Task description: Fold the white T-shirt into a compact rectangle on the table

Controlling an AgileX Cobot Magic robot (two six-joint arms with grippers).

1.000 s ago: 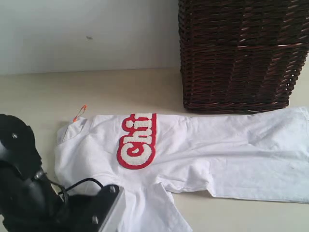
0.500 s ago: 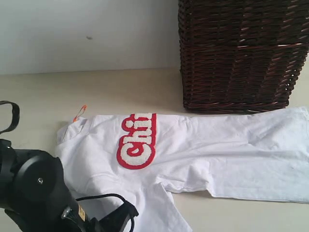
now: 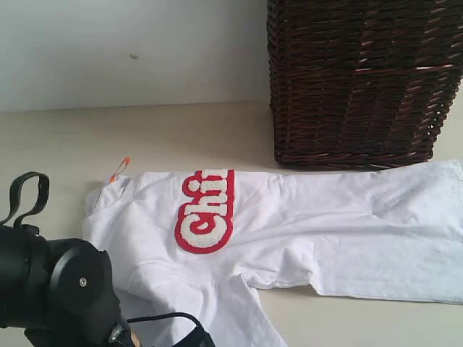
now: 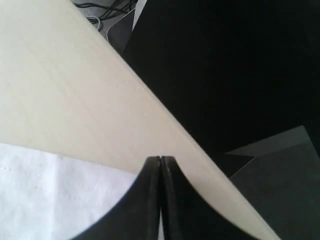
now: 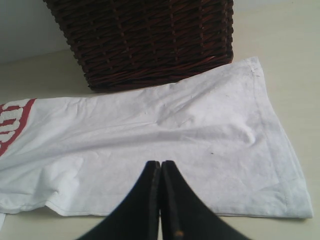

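The white T-shirt (image 3: 325, 231) lies spread on the table (image 3: 181, 130), just in front of the wicker basket (image 3: 362, 79). It looks light, soft and limp, so a hem or sleeve edge is the best place to take it. The left hand (image 4: 160, 162), jaws together, sits at the shirt's edge; whether cloth is pinched I cannot tell. The right hand (image 5: 161, 167), also closed, hangs above the lower part

The wicker basket (image 3: 362, 79) blocks the far right, standing just beside the white T-shirt's (image 3: 340, 231) far edge. Bare bench (image 3: 166, 134) lies open left of it. The left arm (image 3: 58, 289) crowds the near-left corner.
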